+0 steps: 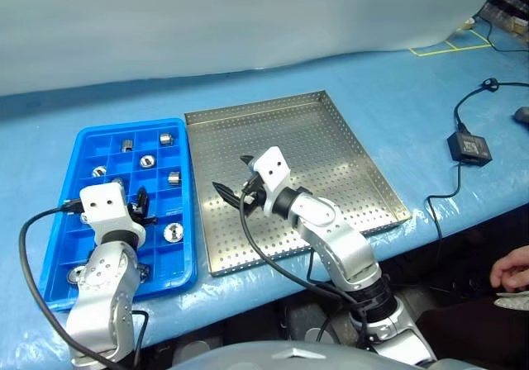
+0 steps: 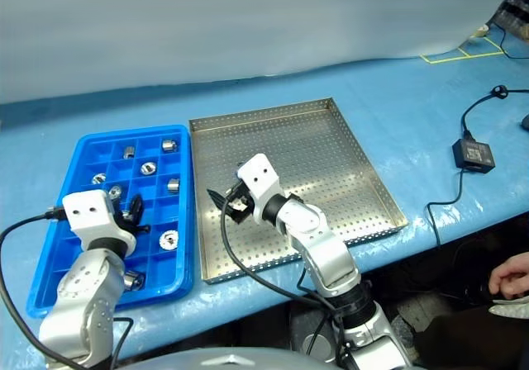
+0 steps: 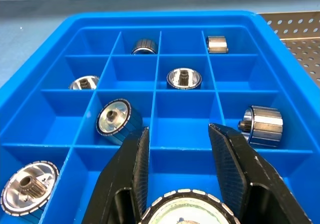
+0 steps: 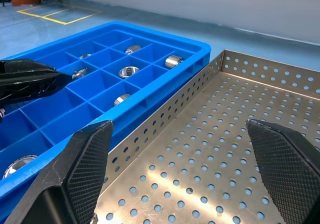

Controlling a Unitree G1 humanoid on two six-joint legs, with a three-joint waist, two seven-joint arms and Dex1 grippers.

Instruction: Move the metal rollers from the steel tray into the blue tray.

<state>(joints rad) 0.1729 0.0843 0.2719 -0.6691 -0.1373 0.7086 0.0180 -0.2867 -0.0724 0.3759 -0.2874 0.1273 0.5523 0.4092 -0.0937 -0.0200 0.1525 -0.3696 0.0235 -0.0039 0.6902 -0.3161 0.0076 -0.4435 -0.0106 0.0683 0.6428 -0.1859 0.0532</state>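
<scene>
Metal rollers [image 3: 114,120]: rigid, slick, dense (we judge); take by ribbed rim. Left gripper [image 3: 178,174] clamps one; right gripper [image 4: 180,149] gapes empty.

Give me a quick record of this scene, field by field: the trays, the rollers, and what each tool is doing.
steel tray: no rollers visible on its perforated floor
blue tray: lies beside the steel tray on the robot's left, rollers in several compartments
metal rollers: at least seven lie in the blue tray
left tool: over the blue tray, shut on a roller
right tool: open, empty, over the steel tray
person's hand: at the table's near right edge
</scene>
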